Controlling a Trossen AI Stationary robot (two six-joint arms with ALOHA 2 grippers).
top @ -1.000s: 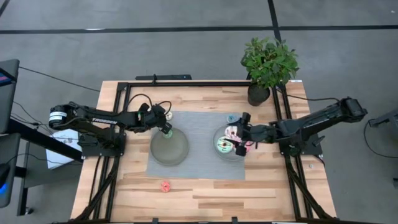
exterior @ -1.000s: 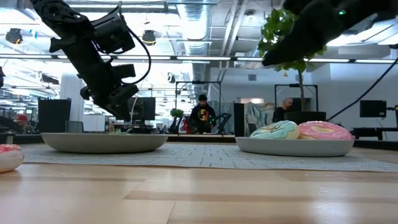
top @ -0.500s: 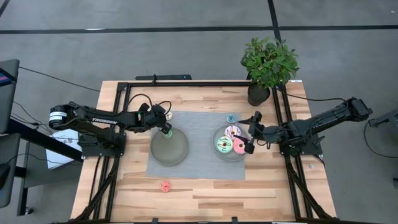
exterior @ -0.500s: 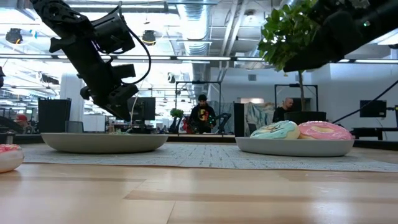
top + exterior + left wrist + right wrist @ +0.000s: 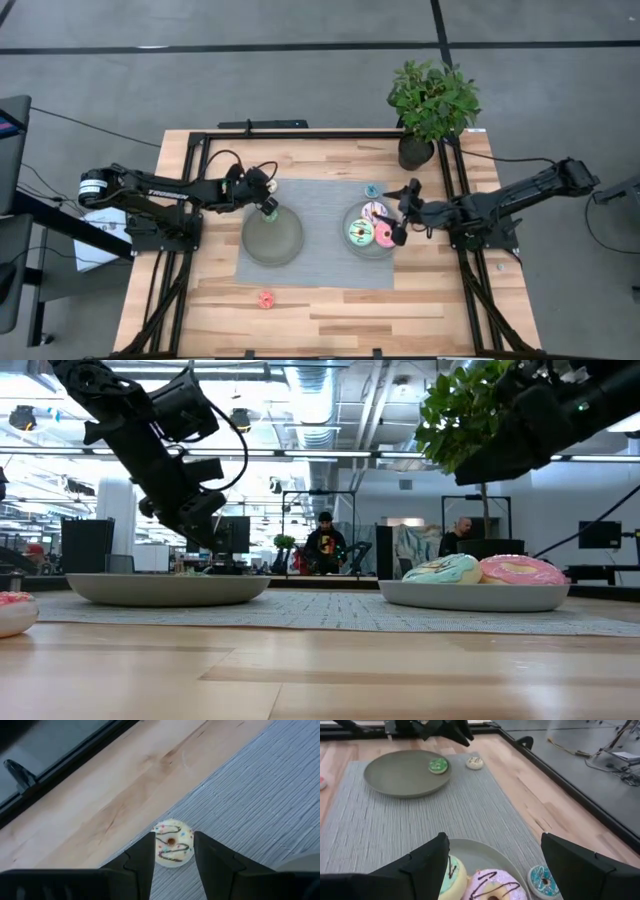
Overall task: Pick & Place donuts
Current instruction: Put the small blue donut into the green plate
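- Wooden counter [image 5: 330, 305] carries a grey mat; a red donut [image 5: 266, 298] lies nearest, off the mat.
- Right gripper [image 5: 402, 212], fingers spread wide and empty, hovers over the right plate [image 5: 352, 217] of large donuts [image 5: 360, 235].
- Left gripper [image 5: 268, 205], fingers narrowly parted, hangs over a small white donut [image 5: 172, 849] beside the left plate [image 5: 272, 238], which holds a green donut [image 5: 438, 765].

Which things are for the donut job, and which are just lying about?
Job: toy ring donuts: large pink, large mint-green, large lilac-sprinkled, small green, small cream, small blue, small red.
Lying about: leafy potted plant, grey woven mat.
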